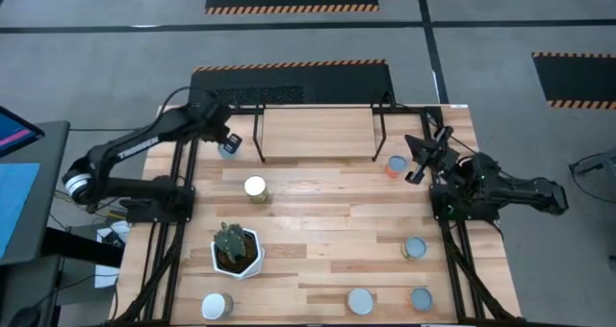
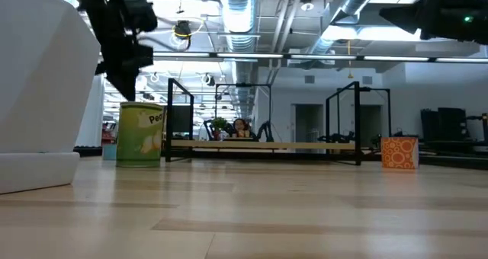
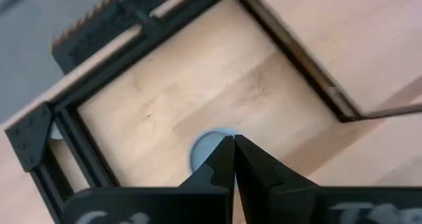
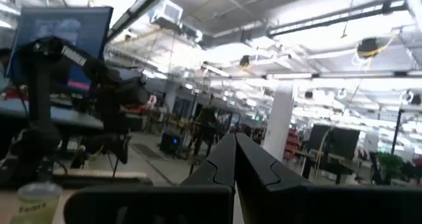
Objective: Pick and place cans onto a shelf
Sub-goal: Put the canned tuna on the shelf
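Both my pincers pressed together and empty, no can on the shelf yet

The shelf [image 1: 318, 133] stands bare at the table's [image 1: 327, 260] far edge; my left gripper [image 1: 227, 139] hovers above a blue-topped can [image 1: 229, 150] just off the shelf's left end, my right gripper [image 1: 418, 159] hangs beside the orange can [image 1: 396, 166] by the shelf's right legs, and the other cans sit nearer, two by the cactus pot [image 1: 237, 251] and three well to its right
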